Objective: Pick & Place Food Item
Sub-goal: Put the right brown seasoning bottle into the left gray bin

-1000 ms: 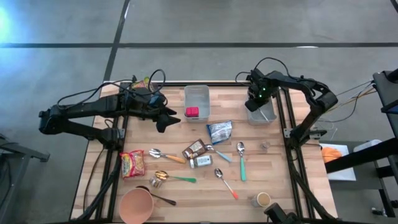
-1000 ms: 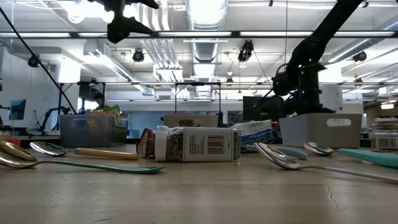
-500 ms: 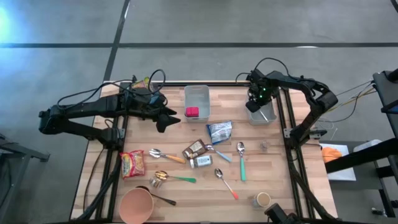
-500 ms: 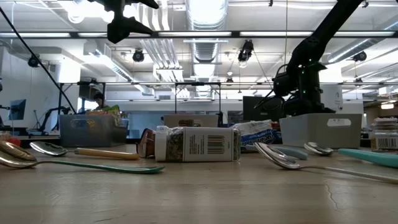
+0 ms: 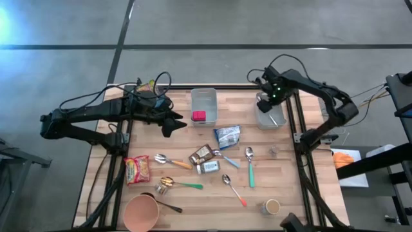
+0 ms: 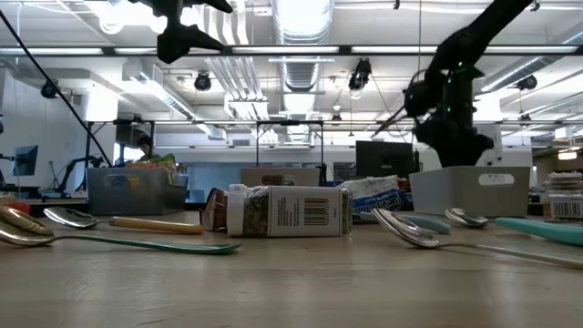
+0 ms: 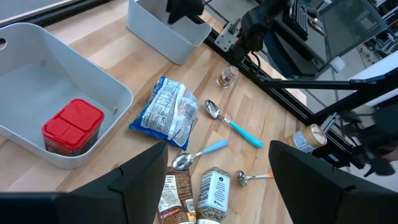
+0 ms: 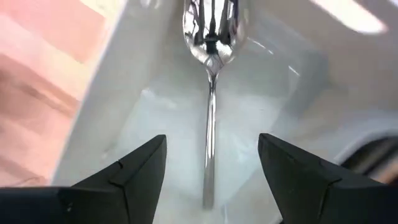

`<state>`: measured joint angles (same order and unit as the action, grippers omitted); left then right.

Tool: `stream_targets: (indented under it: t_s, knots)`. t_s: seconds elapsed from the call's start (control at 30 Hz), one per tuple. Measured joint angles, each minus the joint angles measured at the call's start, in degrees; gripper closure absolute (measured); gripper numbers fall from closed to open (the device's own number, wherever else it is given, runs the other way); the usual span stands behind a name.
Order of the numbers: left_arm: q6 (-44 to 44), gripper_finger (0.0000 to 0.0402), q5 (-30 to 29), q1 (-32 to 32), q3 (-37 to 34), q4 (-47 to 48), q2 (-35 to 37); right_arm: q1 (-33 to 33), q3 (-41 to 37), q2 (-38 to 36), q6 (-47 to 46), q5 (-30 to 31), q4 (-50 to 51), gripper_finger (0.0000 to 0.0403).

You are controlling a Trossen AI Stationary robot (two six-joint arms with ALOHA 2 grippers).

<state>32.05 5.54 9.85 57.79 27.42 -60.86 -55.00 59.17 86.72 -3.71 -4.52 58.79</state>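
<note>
Red-lidded food container [image 5: 199, 116] sits inside the centre white bin [image 5: 204, 98] at the worktop's far edge, seen clearly in the left wrist view [image 7: 73, 126] resting on the bin floor, nothing touching it. Other food still loose mid-worktop: blue-white snack bag [image 5: 227, 136], brown snack bar [image 5: 201, 153], small spice jar [image 5: 208, 167], red noodle packet [image 5: 137, 169] nearer the left side. Right bin [image 5: 270, 118] holds a metal spoon [image 8: 211, 62], lying free on the bin floor, bowl end away from the camera. Right tool [image 5: 266, 101] hangs over that bin, fingers spread apart in the right wrist view, spoon between them but not touched, so it holds nothing. Left tool [image 5: 168, 124] hovers just beside the centre bin, over the worktop, fingers wide apart and empty, looking down on the snack bag [image 7: 166, 111]. Judged progress: one food item binned, one spoon binned, most of the food and several spoons [image 5: 250, 165] still out on the worktop [image 5: 283, 174], so the task reads as early to midway. Pink cup [image 5: 141, 212] and small jars near the front edge are untouched.
</note>
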Motion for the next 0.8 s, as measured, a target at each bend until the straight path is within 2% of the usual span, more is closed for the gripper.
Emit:
stream_targets:
  t_s: [0.17,0.33,0.57,0.8]
  knots:
    - [0.0,0.0117,0.0,0.0,0.0,0.0,0.0,1.2,-0.5,-9.0,-1.6,0.0,4.9,0.015]
    - [-0.1,0.0117,0.0,0.0,0.0,0.1,0.0,6.1,-1.9,-18.2,-1.4,-0.4,8.9,0.015]
    - [-0.1,0.0117,0.0,0.0,0.0,0.1,0.0,18.0,-2.2,-27.2,-5.3,-2.9,9.8,0.015]
    - [-0.1,0.0117,0.0,0.0,0.0,0.1,0.0,32.9,-2.3,-29.8,-9.9,-3.1,12.0,0.015]
